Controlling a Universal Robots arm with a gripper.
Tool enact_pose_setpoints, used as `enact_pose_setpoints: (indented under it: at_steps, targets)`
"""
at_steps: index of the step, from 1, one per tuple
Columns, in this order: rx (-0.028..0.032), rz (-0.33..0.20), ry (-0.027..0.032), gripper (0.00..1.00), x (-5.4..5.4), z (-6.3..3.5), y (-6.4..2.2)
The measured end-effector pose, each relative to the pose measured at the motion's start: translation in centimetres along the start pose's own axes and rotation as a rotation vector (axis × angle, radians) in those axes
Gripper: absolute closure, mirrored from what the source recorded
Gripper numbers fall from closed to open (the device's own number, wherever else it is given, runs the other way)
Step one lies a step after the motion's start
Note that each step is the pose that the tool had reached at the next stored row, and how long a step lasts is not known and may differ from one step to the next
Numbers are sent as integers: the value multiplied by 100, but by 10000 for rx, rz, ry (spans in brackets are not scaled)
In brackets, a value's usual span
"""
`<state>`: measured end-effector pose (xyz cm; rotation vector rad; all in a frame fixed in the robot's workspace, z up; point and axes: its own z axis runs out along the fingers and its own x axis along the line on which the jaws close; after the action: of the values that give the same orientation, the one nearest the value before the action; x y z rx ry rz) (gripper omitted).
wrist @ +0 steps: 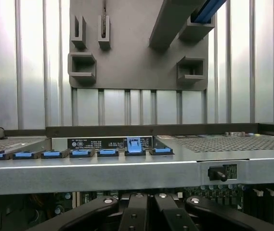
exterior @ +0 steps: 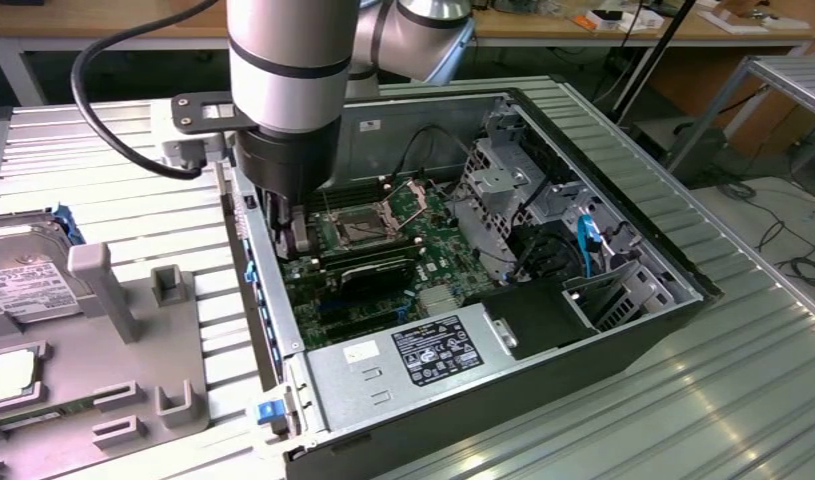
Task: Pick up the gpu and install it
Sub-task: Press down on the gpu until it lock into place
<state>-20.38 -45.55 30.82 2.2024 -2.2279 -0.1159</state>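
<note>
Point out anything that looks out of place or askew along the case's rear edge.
In the wrist view, one blue slot clip stands raised while the others, such as its neighbour, lie flat along the case edge. Nothing looks spilled or damaged. In the exterior view the gripper is down inside the open computer case.

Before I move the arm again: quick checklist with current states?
1. Case open: ok.
2. Gripper low inside the case, at the board edge on the exterior view's left: ok.
3. gpu, likely the dark card on the board beside the gripper, seated: cannot tell.
4. Blue clips on the case edge all flat: not ok, one clip stands up.
5. Arm cable outside the case: ok.
6. Hard drive away from the case, at the tray: ok.
</note>
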Motion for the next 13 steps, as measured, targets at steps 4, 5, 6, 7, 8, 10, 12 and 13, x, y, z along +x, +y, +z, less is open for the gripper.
enact_pose_setpoints:
  at_steps: [4, 5, 6, 7, 8, 10, 12, 13]
  targets:
    - [-8, 11, -1, 89, -8, -4, -3]
    - [-6, 12, -6, 89, -10, -8, -22]
    - [-4, 10, -11, 89, -11, -16, -50]
    - [-24, 12, -1, 89, -13, -38, -83]
    - [-27, 7, -3, 89, -13, -40, -121]
    - [-30, 6, -20, 89, -7, -20, -120]
    - [-27, 5, -40, 89, 2, 1, -104]
    - [-27, 4, -41, 89, 2, 2, -85]
